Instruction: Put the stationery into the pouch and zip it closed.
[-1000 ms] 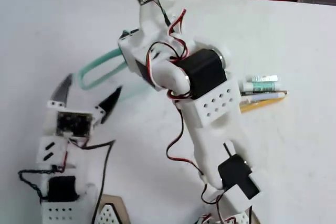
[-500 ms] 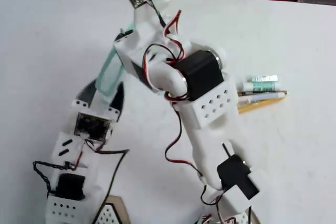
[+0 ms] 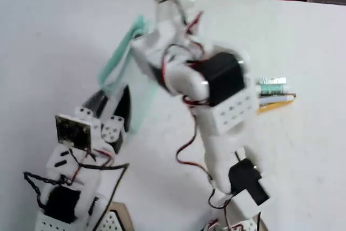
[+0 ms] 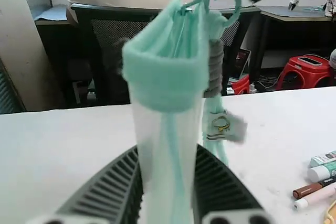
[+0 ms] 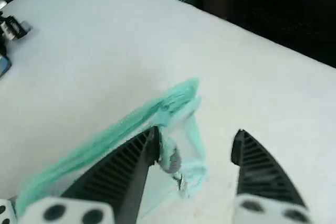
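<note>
Left gripper (image 4: 167,153) clamps the pouch (image 4: 165,77), likely anchoring it. Right gripper (image 5: 197,132) hangs wide at its far end, probably to work the zip.

a red stool (image 4: 310,69) stands behind the white table (image 4: 52,145).

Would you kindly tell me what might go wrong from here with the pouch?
1. The pouch is clamped only by the left gripper, its jaws around the clear body, so the film may slip or buckle.
2. The right gripper is open with one jaw beside the teal end; closing might miss the zipper pull.
3. The stationery lies apart on the table, unloaded.
</note>
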